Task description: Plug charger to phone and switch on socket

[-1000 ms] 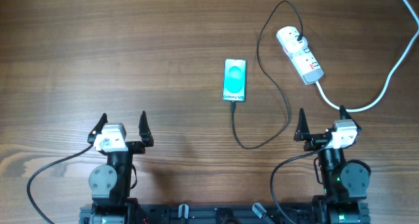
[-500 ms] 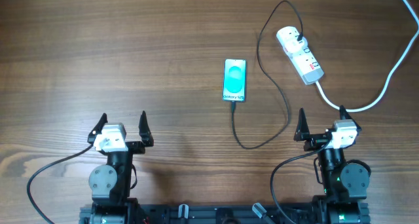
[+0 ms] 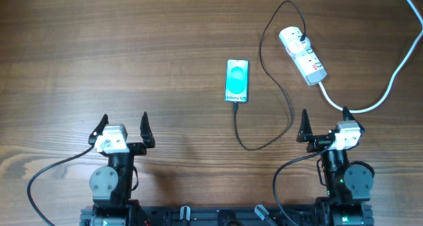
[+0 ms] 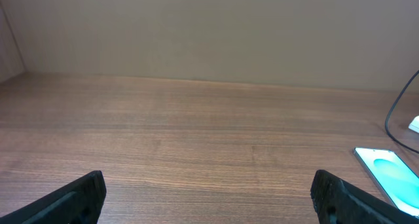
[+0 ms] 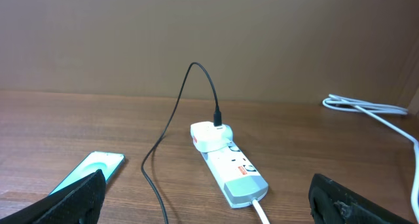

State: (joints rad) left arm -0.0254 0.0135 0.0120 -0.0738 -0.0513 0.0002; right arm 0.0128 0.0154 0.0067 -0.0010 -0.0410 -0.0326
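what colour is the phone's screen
The phone screen is bright cyan-turquoise, best seen in the overhead view.

A brown wood-grain bench (image 3: 132, 54) fills the overhead view, and a plain tan wall (image 4: 209, 27) rises behind its far edge in both wrist views.

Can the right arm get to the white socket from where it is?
Probably yes. The socket lies ahead of the open right end effector, with only table and its white cord between.
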